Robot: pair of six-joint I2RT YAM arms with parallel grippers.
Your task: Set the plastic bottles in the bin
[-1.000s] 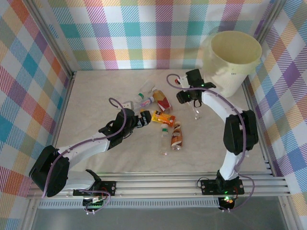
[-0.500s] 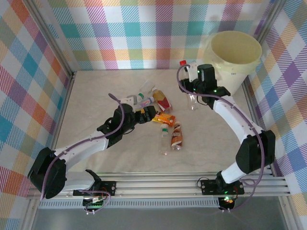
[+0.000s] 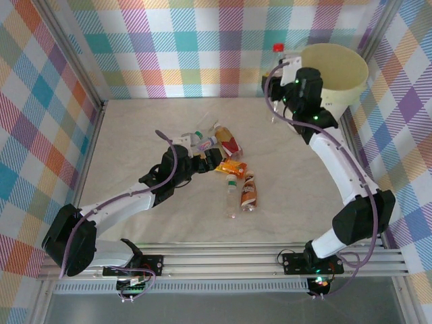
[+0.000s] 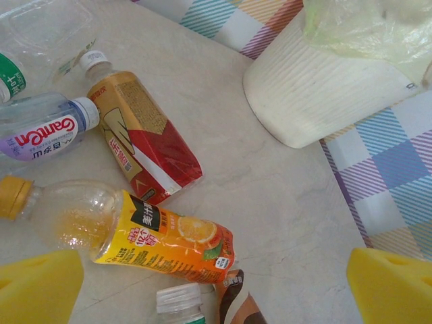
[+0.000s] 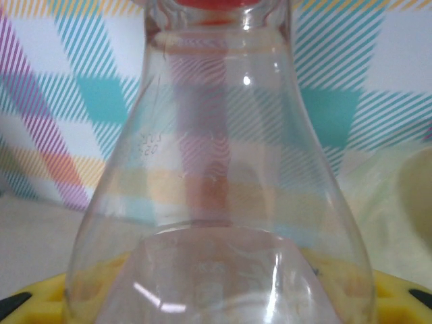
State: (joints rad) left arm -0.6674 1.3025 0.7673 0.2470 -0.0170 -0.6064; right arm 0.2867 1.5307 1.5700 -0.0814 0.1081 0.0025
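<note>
My right gripper (image 3: pixel 285 73) is shut on a clear plastic bottle (image 3: pixel 278 55) with a red cap, held upright in the air just left of the bin (image 3: pixel 337 67), a big pale yellow bucket at the back right. Up close, this bottle (image 5: pixel 216 169) stands between the yellow fingers (image 5: pixel 40 297). Several more bottles lie in a pile mid-table: an orange-label one (image 3: pixel 231 165), a red-label one (image 3: pixel 229 144) and a brown one (image 3: pixel 248 192). My left gripper (image 3: pixel 214 160) hovers open over the pile, with the orange-label bottle (image 4: pixel 158 236) lying between its widely spread fingers (image 4: pixel 37 287).
A clear bottle with a purple and red label (image 4: pixel 40 131) and a white-capped one (image 4: pixel 179 304) lie in the same pile. The bin's ribbed wall (image 4: pixel 304 88) rises beyond it. Checked walls close in the table on three sides.
The right arm has lifted the red-capped bottle off the table and carried it up and back to the bin's rim. The left gripper has crept slightly right over the pile, still open.
</note>
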